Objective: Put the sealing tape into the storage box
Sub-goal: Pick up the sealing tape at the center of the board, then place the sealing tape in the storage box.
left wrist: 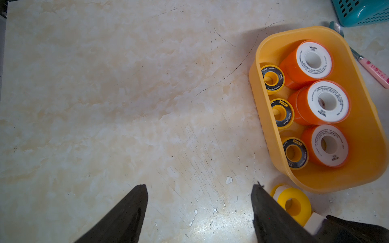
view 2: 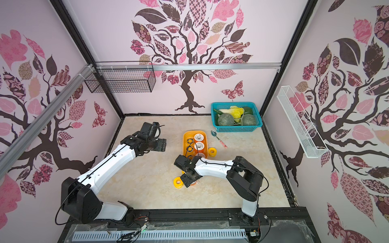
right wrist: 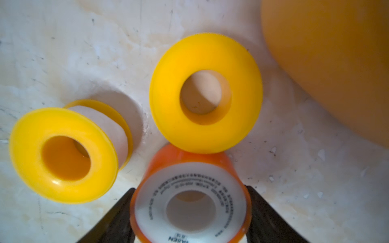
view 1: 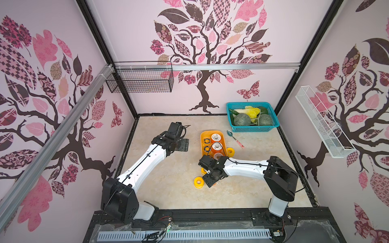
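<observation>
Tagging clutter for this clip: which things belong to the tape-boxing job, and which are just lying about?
Job: storage box, spools inside it, orange spool in the right gripper, loose yellow spools.
Lying about: spoon, teal basket, black wire basket, white wire basket.

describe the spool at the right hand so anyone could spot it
Find the yellow-orange storage box mid-table, then its near end. The orange spool between the fingers of the right hand has a white printed face; the two spools beside it are plain yellow.
</observation>
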